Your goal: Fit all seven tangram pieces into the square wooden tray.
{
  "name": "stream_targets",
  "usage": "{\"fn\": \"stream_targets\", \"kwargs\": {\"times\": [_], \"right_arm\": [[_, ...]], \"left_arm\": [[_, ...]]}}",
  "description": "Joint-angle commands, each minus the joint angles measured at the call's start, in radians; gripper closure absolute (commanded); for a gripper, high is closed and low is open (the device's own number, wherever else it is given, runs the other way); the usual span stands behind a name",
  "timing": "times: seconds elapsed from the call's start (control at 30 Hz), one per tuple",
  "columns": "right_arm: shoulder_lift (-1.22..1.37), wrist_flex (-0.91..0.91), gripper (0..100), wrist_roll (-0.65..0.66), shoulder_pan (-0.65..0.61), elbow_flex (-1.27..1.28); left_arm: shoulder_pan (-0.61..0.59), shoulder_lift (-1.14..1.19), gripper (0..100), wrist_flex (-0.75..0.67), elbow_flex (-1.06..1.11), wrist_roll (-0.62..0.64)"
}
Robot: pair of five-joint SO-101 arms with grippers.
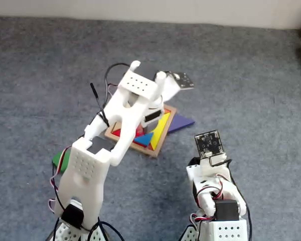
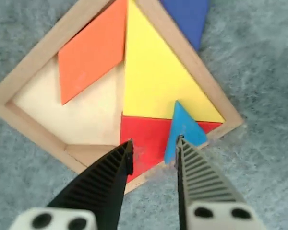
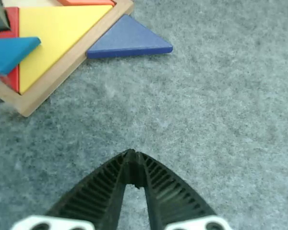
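1. Tray point(image 2: 196, 67) is found at the centre of the high view, partly covered by the left arm, on grey carpet point(image 3: 221, 96).
2. Yellow triangle point(image 2: 158, 72), orange parallelogram point(image 2: 91, 52) and red piece point(image 2: 144, 134) are seen inside the tray and appear to lie flat. Bare wood is left open beside the orange and the red.
3. Light-blue triangle point(image 2: 185, 128) is noted riding on top of the red piece and the yellow triangle, with one corner out over the tray rim. It is not seated.
4. Left gripper point(image 2: 154, 147) is held low over that corner of the tray, fingers spread. One fingertip is at the light-blue triangle's edge, though contact cannot be confirmed. The other is over the red piece.
5. Right gripper point(image 3: 134, 160) is held over bare carpet near the tray, its arm at the lower right of the high view. Its fingers are pressed together on nothing.
6. Dark-blue triangle point(image 3: 127, 42) is seen on the carpet just right of the tray in the high view. Green piece point(image 1: 60, 160) is seen at lower left, half hidden under the left arm.
7. Step in hand is judged to be seating the light-blue triangle.
   - It is best pinched across two opposite edges and lifted clear of the rim.
   - It is then turned to match the open gap and lowered flat.
   - The seated pieces should not be nudged; a thin tilted piece is likely to slip.
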Motion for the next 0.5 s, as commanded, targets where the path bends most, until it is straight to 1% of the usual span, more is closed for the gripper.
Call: {"fn": "stream_targets", "kwargs": {"times": [0.0,0.1,0.23,0.4,0.47], "right_arm": [[-0.013,0.002,99.2,-0.006,0.012,0.11],[-0.013,0.002,99.2,-0.006,0.012,0.11],[-0.013,0.001,99.2,-0.006,0.012,0.11],[-0.013,0.001,99.2,-0.006,0.012,0.11],[-0.013,0.001,99.2,-0.006,0.012,0.11]], "left_arm": [[-0.027,-0.067,85,0.005,0.035,0.003],[-0.035,-0.067,85,0.003,0.085,0.003],[-0.035,-0.07,85,-0.054,0.156,0.006],[-0.035,-0.07,85,-0.068,0.165,0.008],[-0.036,-0.067,85,-0.104,0.173,0.011]]}}
